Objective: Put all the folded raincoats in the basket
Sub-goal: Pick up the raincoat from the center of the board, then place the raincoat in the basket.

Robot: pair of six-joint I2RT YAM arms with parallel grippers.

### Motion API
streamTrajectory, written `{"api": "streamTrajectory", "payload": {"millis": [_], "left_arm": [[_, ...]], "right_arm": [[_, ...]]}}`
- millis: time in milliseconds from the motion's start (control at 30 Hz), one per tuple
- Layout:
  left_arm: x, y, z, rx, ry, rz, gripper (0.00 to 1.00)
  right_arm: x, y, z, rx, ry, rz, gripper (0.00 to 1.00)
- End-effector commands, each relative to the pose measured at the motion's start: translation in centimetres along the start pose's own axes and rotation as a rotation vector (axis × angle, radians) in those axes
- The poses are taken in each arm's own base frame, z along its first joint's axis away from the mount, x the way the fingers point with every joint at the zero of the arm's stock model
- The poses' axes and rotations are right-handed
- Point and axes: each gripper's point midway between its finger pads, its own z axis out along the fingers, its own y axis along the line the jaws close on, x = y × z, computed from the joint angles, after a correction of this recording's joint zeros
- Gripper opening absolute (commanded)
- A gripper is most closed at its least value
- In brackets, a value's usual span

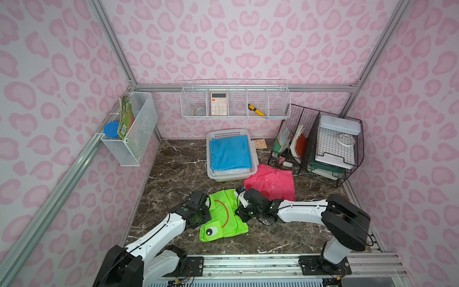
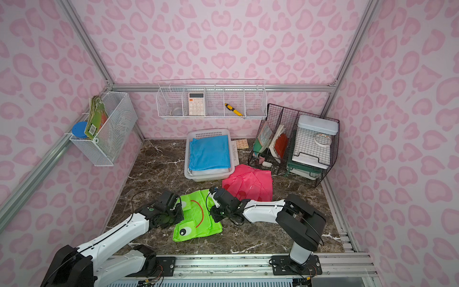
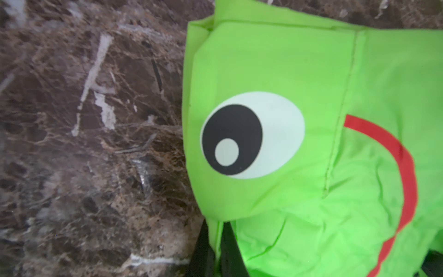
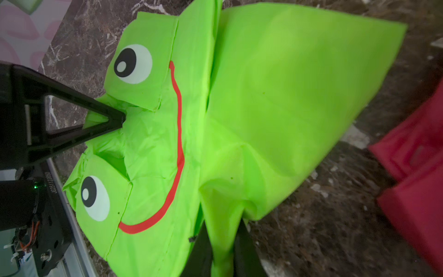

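left gripper (image 4: 118, 118) squeezing the green raincoat (image 1: 224, 218) between its eyes, right gripper (image 4: 223, 242) about to pinch the other side, pink raincoat (image 1: 270, 184) beside it, basket (image 1: 231, 176) past both

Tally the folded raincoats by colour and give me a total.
green raincoat: 1
pink raincoat: 1
blue raincoat: 1
Total: 3
The whitish layer under the blue one in the basket is too hidden to count.
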Motion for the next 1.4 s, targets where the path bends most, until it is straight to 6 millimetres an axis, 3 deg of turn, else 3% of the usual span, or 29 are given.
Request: {"api": "streamTrajectory", "payload": {"millis": [0,167,367,600,700,933,1167,1233,1267,1367], "left_arm": [[-0.4,-1.2,-1.4,0.051,-0.001,0.024,0.04],[-2.7,-3.5,-4.6,0.109,-0.060,0.052,0.04],[-6.6,-6.8,-8.4,0.166,-0.151,0.084,0.04],[-11.7,-10.7,-11.1,0.183,-0.250,0.122,0.03],[-13.6,-12.3,-11.4,0.182,-0.261,0.133,0.00],[-16.9,-15.0,-11.3,0.212,-0.347,0.171,0.00],[-21.4,-17.9,-11.6,0.197,-0.424,0.226,0.00],[-22.4,-18.0,-10.7,0.174,-0.425,0.230,0.00],[-23.6,-18.7,-11.4,0.186,-0.450,0.227,0.00],[-25.2,-19.1,-10.2,0.184,-0.441,0.212,0.00]], "right_arm": [[-2.0,1.2,-0.8,-0.024,-0.066,-0.016,0.17],[-4.9,1.8,-2.5,0.009,-0.111,-0.016,0.17],[-10.1,1.5,-5.5,0.033,-0.195,-0.039,0.19],[-16.2,-0.3,-8.9,0.058,-0.320,-0.046,0.19],[-18.1,-1.0,-9.7,0.055,-0.351,-0.035,0.18],[-20.1,-2.5,-10.3,0.060,-0.385,-0.009,0.17],[-23.0,-6.3,-9.7,0.095,-0.415,0.037,0.15],[-24.9,-6.6,-10.0,0.099,-0.449,0.028,0.15],[-25.3,-7.1,-9.8,0.105,-0.452,0.031,0.15],[-26.7,-8.2,-9.1,0.106,-0.461,0.038,0.15]]}}
